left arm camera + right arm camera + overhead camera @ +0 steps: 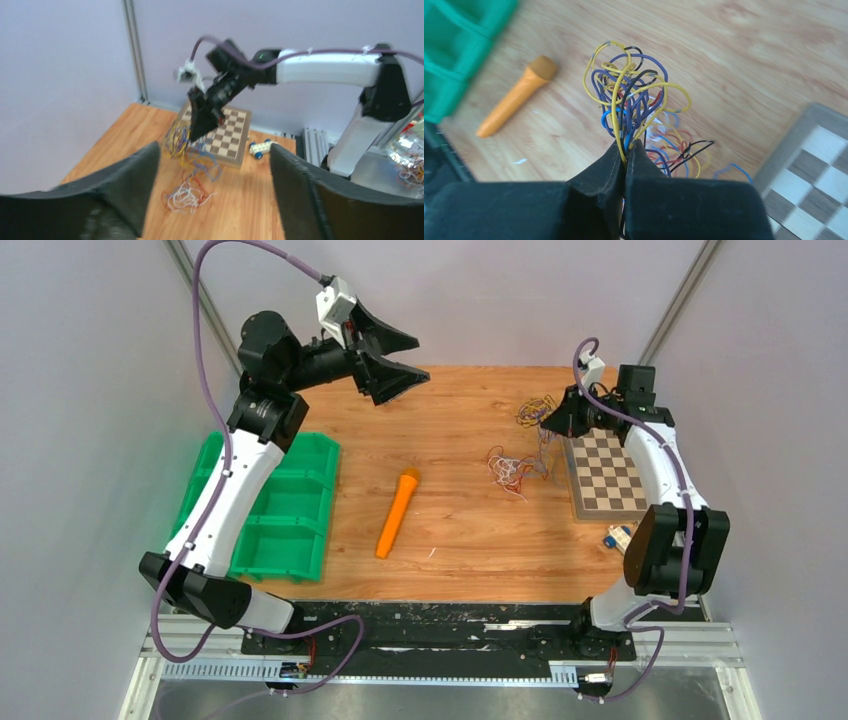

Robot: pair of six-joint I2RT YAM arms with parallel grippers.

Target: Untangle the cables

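top view: the right pincer [552, 420] held a lifted clump of the cables [533, 412] by the chessboard [605, 475]; more lay loose on the wooden worktop [450, 540].
left wrist: the left pincer [215, 200] gaped wide, empty.
right wrist: thin, glossy yellow and blue loops sprouted from the clamped pads.
separating was likely under way; next, the left should pinch one strand.

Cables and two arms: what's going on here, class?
The right tool is shut on a bunch of the cables, held up near the chessboard. More strands lie in a pile on the table. The left tool hangs open and empty above the far side. The tangle is not yet undone.
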